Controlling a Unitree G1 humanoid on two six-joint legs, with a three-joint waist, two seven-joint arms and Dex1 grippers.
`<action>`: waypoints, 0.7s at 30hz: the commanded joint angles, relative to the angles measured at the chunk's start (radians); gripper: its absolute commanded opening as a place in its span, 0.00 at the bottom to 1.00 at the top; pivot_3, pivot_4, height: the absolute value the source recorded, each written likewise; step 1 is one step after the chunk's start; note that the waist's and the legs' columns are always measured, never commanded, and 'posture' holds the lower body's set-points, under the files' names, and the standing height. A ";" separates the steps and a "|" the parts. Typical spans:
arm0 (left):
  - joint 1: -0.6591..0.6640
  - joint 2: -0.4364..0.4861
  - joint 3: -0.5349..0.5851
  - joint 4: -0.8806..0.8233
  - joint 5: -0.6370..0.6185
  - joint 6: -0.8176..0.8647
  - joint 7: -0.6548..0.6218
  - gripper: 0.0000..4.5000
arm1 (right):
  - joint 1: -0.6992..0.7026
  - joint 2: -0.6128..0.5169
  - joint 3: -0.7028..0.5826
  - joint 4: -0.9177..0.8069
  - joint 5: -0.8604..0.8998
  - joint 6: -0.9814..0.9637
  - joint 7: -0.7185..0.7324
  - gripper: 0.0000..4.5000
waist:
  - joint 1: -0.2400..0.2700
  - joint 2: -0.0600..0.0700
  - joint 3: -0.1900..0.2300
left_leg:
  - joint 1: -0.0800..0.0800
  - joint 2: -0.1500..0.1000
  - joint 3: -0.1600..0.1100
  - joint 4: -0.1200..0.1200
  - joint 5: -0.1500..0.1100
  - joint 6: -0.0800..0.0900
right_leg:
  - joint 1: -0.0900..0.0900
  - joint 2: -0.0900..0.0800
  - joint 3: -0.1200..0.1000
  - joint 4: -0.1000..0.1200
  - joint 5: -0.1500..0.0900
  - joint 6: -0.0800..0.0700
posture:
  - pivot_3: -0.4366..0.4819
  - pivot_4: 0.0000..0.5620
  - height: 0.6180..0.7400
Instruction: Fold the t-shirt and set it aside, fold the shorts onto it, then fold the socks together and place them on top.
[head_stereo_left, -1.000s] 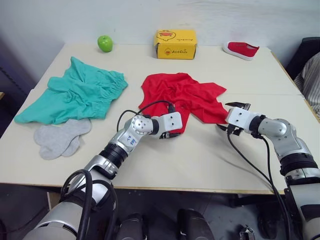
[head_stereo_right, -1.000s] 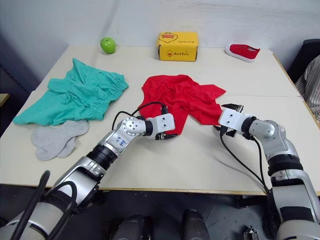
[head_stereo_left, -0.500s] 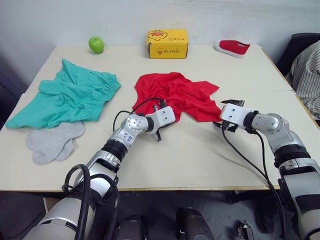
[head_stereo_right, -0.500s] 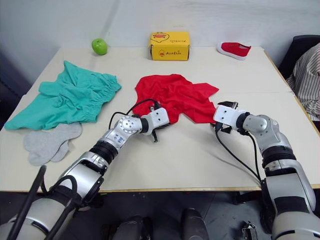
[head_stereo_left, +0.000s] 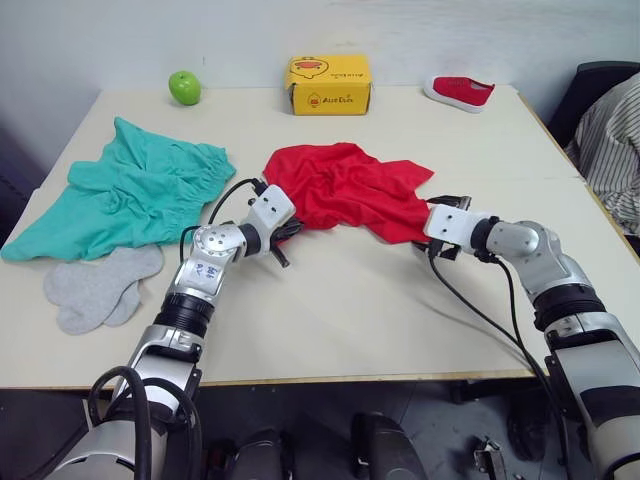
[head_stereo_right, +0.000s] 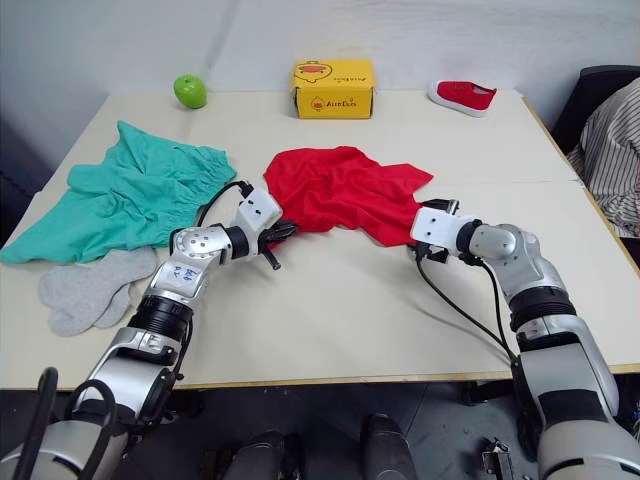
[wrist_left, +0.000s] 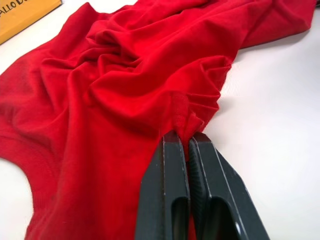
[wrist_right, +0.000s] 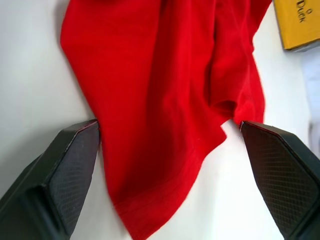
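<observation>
Red t-shirt (wrist_left: 125, 80) in left hand (wrist_left: 186, 142)

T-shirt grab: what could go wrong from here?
1. The left gripper pinches only a small bunched fold of the t-shirt, so it may slip out when pulled.
2. The right gripper is open astride a corner; shutting may miss the thin hem.
3. The shirt lies crumpled, so lifting now may tangle it further.

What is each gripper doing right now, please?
Left gripper: shut on the t-shirt.
Right gripper: open, straddling the t-shirt's edge.
</observation>
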 joint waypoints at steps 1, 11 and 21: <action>0.010 0.005 0.024 -0.064 -0.012 0.015 0.012 0.01 | -0.019 0.009 0.052 0.112 -0.089 0.018 -0.114 1.00 | 0.002 0.000 0.000 | 0.000 0.000 0.000 0.001 0.000 0.000 | 0.000 0.000 0.000 0.000 0.000 0.000 | 0.48 0.27 1.00; 0.012 0.012 0.036 -0.071 -0.011 0.042 0.021 0.00 | -0.053 0.018 0.080 0.191 -0.095 -0.001 -0.139 0.73 | 0.007 -0.001 0.000 | -0.001 -0.001 0.000 0.001 0.000 0.000 | 0.000 -0.001 0.000 0.001 0.000 0.000 | 0.48 0.27 1.00; 0.059 0.050 0.058 -0.116 -0.031 0.009 -0.013 0.00 | -0.039 -0.018 0.070 0.164 -0.087 -0.056 -0.144 0.00 | 0.008 0.000 0.000 | -0.005 -0.001 0.001 -0.001 0.000 0.000 | -0.005 -0.001 0.000 0.000 0.000 0.000 | 0.48 0.27 1.00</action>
